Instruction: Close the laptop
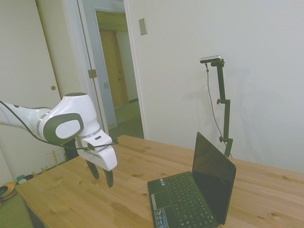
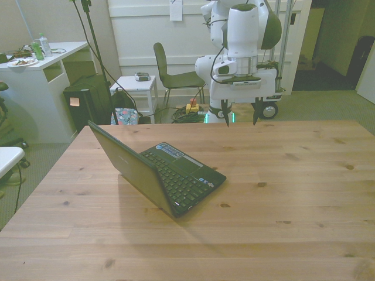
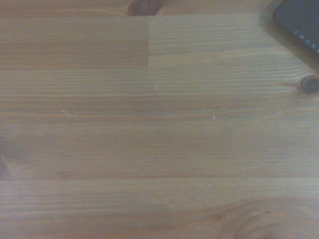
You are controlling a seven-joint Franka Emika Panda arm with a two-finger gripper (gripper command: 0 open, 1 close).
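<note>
The small black laptop (image 1: 194,194) stands open on the wooden table, its dark screen upright and its keyboard facing the arm. In the front view the laptop (image 2: 158,170) sits left of the table's middle, with the plain lid toward the camera. My gripper (image 2: 241,120) hangs open above the table's far edge, well apart from the laptop and holding nothing. In the side view the gripper (image 1: 101,176) hovers left of the laptop, a little above the wood. One dark corner of the laptop (image 3: 299,22) shows in the wrist view.
The wooden table (image 2: 281,199) stretches bare to the front view's right. Behind it stand a chair (image 2: 176,76), a small white side table (image 2: 136,88) and a white desk (image 2: 41,64). An open doorway (image 1: 114,71) shows in the side view.
</note>
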